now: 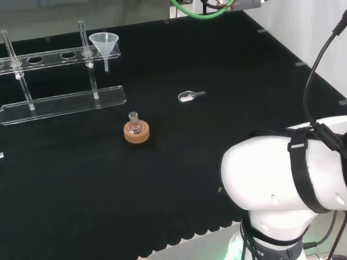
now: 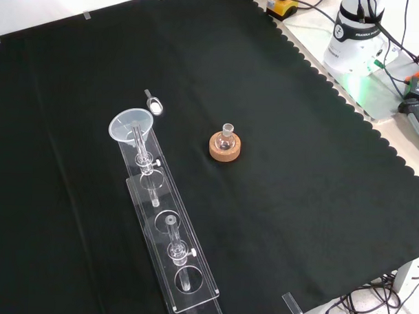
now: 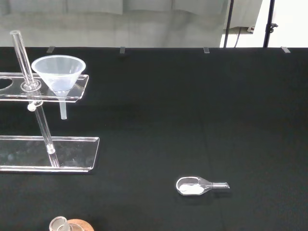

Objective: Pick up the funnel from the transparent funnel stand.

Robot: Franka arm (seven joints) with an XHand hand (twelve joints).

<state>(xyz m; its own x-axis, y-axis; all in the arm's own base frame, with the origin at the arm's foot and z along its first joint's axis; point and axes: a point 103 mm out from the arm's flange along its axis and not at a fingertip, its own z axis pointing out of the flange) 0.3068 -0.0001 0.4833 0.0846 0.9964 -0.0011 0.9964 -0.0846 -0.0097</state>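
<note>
While the arm's big white link (image 1: 282, 173) sits at the right of the head view, I honestly can't tell how the hand is set, though it touches nothing.

So, using the clear funnel stand (image 1: 62, 103) as the landmark: the funnel (image 1: 104, 44) sits upright in the end hole of the stand's upper shelf, at the right end in the head view. Its cone rests on the shelf and its spout hangs down through the hole, above the stand's base plate. 1 of the stand's upright rods (image 1: 87, 51) is just beside the funnel.

Near that same end of the stand, out on the black cloth (image 2: 298, 167), lies a small clear scoop (image 3: 196, 186) with something white in its bowl. It's apart from the stand, not touching it.

In front of the stand in the head view there's a small round flask (image 1: 135, 123) sitting in a cork ring (image 1: 136, 133), also clear of the stand. Nothing stands between the funnel and the open cloth on that side.
</note>
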